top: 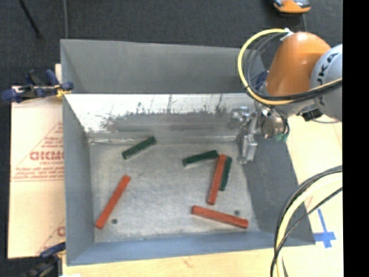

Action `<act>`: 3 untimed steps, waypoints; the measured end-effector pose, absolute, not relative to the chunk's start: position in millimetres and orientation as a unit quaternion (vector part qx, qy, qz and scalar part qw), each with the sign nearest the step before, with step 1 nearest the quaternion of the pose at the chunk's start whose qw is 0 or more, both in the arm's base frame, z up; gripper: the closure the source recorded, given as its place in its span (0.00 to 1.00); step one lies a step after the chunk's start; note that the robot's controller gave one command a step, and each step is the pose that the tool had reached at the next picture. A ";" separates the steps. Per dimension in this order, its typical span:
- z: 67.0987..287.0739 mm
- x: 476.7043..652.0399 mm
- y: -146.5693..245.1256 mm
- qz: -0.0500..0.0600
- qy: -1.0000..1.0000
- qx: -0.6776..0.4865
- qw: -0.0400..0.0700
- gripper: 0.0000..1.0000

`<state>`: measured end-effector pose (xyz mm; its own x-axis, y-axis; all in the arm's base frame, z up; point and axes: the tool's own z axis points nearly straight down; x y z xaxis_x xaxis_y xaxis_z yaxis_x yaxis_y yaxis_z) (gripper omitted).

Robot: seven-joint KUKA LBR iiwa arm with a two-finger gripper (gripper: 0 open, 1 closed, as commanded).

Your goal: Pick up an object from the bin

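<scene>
Two nearest sticks: orange stick (217, 179) & dark green stick (225, 173) lay touching, side by side, right-centre of bin (150, 68).
Gripper (248, 146): hung just beside them, near right wall; nothing seen held; open or closed, couldn't tell.
Neighbour: green stick (200, 158) lay near pair's upper ends, on left.
Approach: prob. best to grip orange one across its width, low end, clear of the green.

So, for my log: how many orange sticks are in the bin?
3 orange sticks: one lower left, one slanted right of centre, one lying lower right. None seems hidden.
</scene>
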<state>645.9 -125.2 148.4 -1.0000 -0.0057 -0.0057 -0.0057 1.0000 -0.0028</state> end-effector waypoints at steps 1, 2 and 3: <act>131.4 635.7 -89.6 0.000 0.972 -0.235 0.001 0.00; 135.4 623.1 -93.1 0.000 0.900 -0.436 0.000 0.00; 116.8 627.5 -93.7 -0.001 0.742 -0.670 0.002 0.00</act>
